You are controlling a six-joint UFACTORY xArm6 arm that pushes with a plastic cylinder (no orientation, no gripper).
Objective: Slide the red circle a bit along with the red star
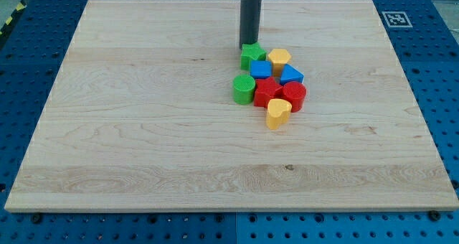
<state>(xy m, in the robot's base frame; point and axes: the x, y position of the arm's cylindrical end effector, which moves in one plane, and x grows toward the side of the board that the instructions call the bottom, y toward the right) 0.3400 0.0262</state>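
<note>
Red circle (294, 95) touches red star (267, 92), side by side; my tip (248, 44) meets green star (252, 55).

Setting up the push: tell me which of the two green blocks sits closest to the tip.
The green star, at the cluster's top, right below my tip. The green cylinder sits lower, on the cluster's left.

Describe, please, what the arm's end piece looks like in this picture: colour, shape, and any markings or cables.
Only the rod shows: a straight, smooth cylinder, dark grey, coming down from the view's top edge. My tip ends flat and blunt, the same width as the rest. No markings, cables or joints are visible on it. The arm above is out of frame.
</note>
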